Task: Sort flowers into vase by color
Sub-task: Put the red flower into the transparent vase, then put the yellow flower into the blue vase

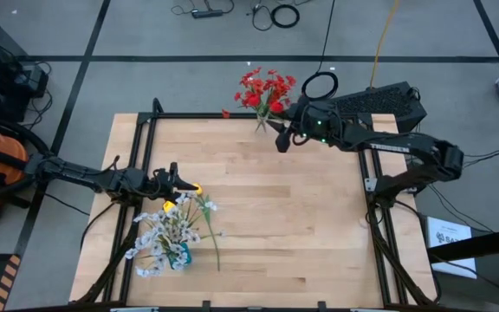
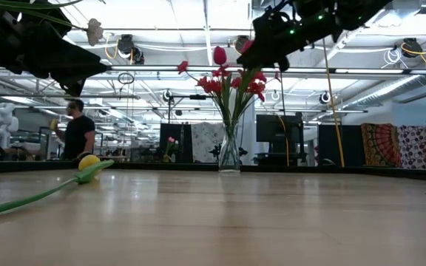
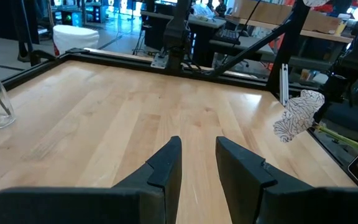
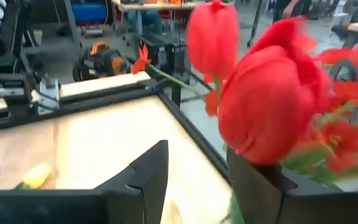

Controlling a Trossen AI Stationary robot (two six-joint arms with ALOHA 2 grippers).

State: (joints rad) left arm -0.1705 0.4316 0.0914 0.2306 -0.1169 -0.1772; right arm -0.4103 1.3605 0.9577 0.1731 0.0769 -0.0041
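Observation:
Red tulips and a red cluster [image 1: 265, 89] stand in a clear glass vase [image 2: 229, 154] at the table's far edge. My right gripper [image 1: 282, 140] hovers open just beside them, and red tulip heads [image 4: 271, 99] fill its wrist view. White sprays [image 1: 167, 236] stand in a vase near the near-left corner. A yellow tulip [image 2: 89, 162] lies flat on the wood, stem [image 2: 21, 199] trailing toward the near side. My left gripper [image 1: 175, 178] hangs open above the table next to the yellow heads [image 1: 194, 188], with nothing between its fingers [image 3: 197, 155].
A black metal frame [image 1: 145, 117] edges the table. Bare wood [image 1: 293, 225] spans the middle and right. Beyond the far edge a person [image 2: 76, 133] stands in the room. Cables and gear lie on the floor around the table.

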